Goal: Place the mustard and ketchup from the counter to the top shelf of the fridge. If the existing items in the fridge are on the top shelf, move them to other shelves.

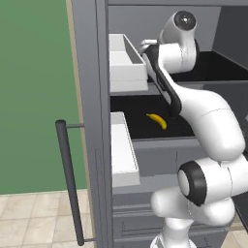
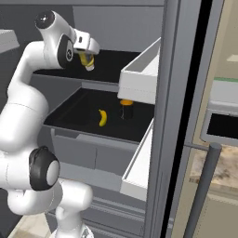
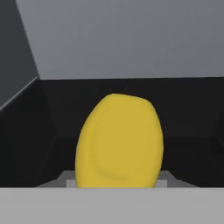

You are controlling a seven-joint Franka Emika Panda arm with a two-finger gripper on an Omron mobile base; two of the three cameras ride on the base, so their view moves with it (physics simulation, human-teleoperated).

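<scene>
One gripper point(image 2: 87, 59) clamped on the mustard point(image 2: 87, 60), held just over the top shelf point(image 2: 116, 65) of the fridge point(image 2: 174, 93), near its left edge, banana point(image 2: 102, 117) & dark cylinder point(image 2: 126, 110) on next shelf point(image 2: 74, 111) down, mid-shelf

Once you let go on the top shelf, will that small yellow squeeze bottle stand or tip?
Held in the gripper, the small yellow squeeze bottle looks tall for its width, so it may tip if released tilted. Its rounded body could then roll on the flat black top shelf.
</scene>
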